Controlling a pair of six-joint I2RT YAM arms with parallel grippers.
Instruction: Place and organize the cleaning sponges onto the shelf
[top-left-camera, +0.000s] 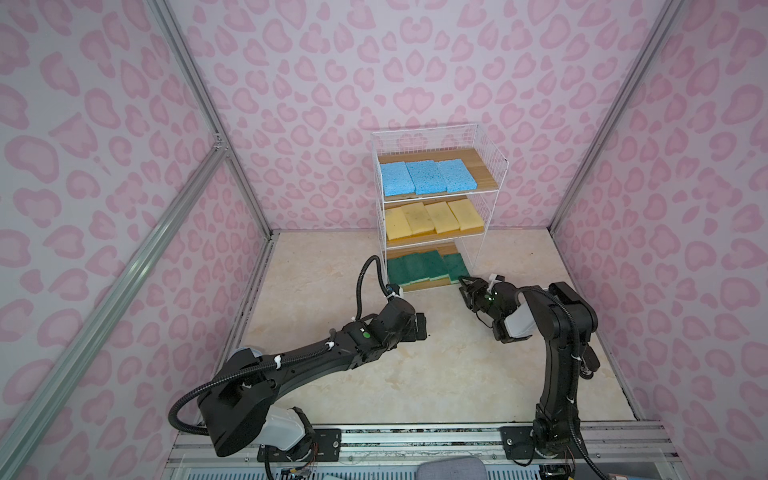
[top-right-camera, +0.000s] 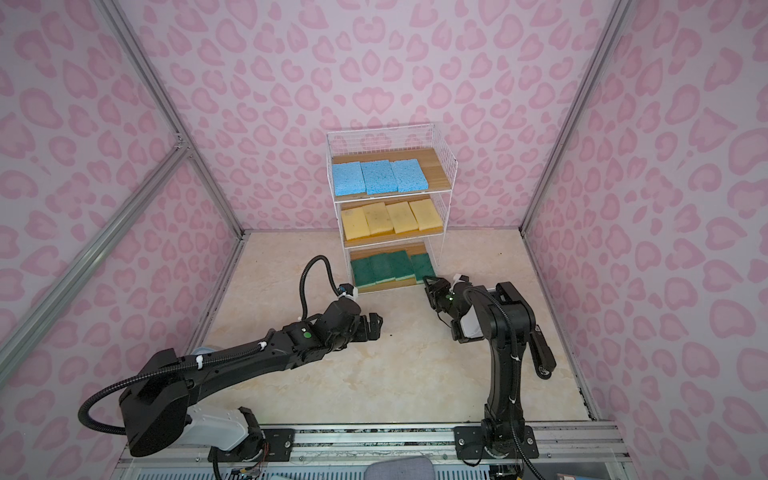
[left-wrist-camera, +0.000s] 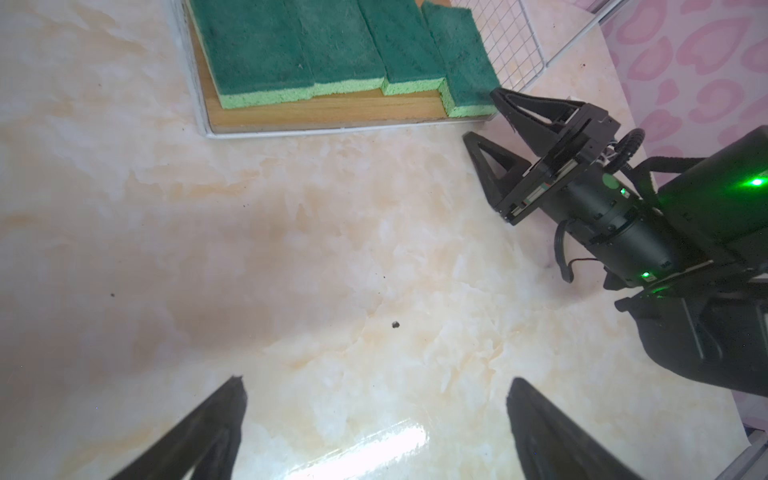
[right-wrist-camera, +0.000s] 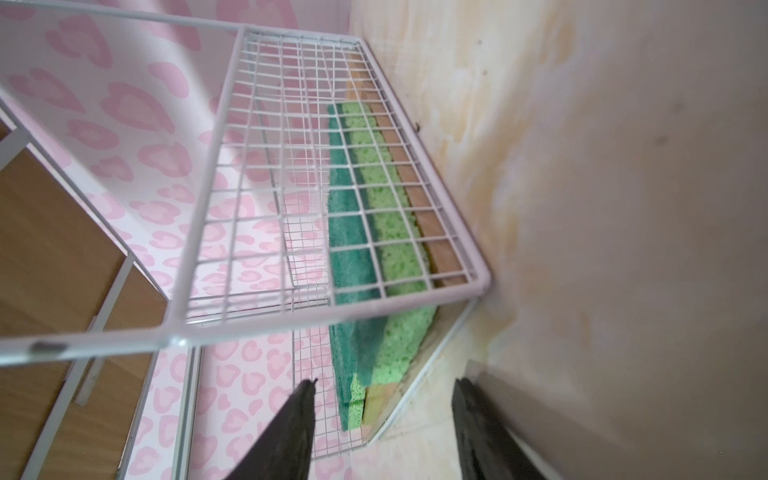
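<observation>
One white wire-grid shelf (top-left-camera: 492, 150) with three light brown wooden boards: top board (top-left-camera: 478, 164), middle board (top-left-camera: 419, 239), bottom board (top-left-camera: 424, 284). Three speckled light blue sponges (top-left-camera: 422, 176) on the top board. Four pale yellow sponges (top-left-camera: 417, 218) on the middle board. Four dark green sponges (top-left-camera: 415, 268), each with a lighter green base, on the bottom board. Eleven sponges in total. Two black robot arms, one per side: left arm (top-left-camera: 316, 357), right arm (top-left-camera: 557, 353).

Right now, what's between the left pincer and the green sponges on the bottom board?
Between left pincer and green sponges: only bare tabletop, then the shelf's front rim and a strip of board. The left wrist view shows it.
</observation>
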